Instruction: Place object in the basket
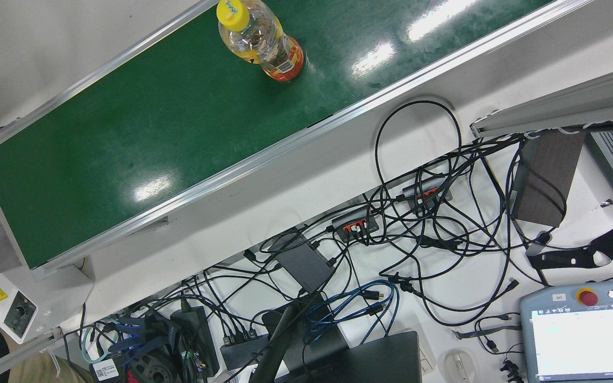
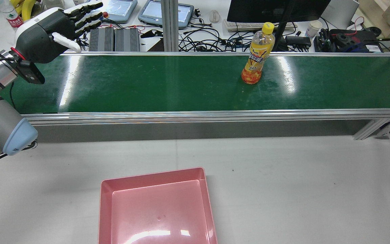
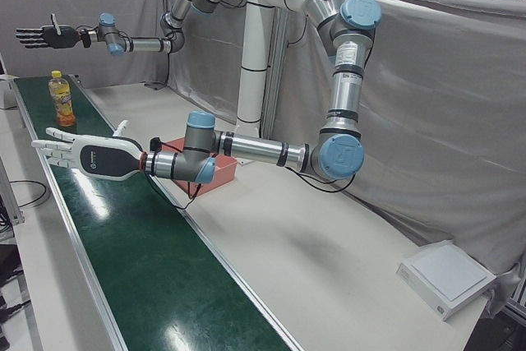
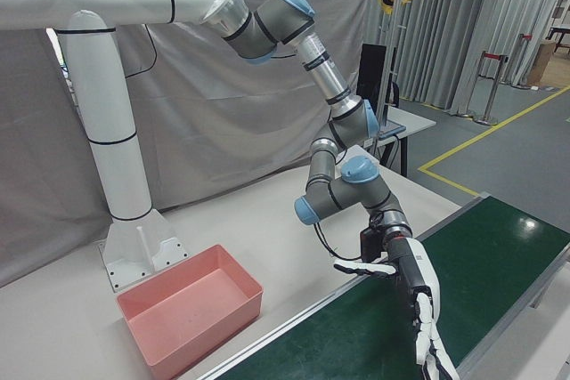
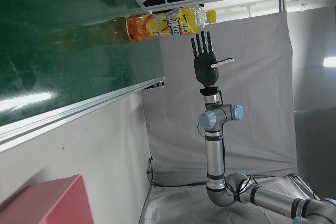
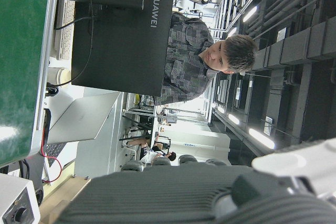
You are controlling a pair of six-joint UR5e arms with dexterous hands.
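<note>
A juice bottle [image 2: 257,56] with a yellow cap stands upright on the green conveyor belt [image 2: 147,84], right of its middle. It also shows in the front view [image 1: 261,40], the left-front view [image 3: 60,98] and the left hand view [image 5: 165,24]. The empty pink basket [image 2: 152,174] sits on the white table before the belt. My left hand [image 2: 56,28] is open and empty above the belt's left end, far from the bottle; it also shows in the right-front view [image 4: 414,304]. My right hand [image 3: 41,36] is open and empty, raised beyond the bottle.
Behind the belt are a monitor, pendants [image 2: 122,8] and tangled cables [image 1: 418,223]. A control box [image 1: 11,308] sits at one belt end. The arms' white pedestal [image 3: 251,80] stands behind the basket. Aluminium rails [image 2: 195,115] edge the belt.
</note>
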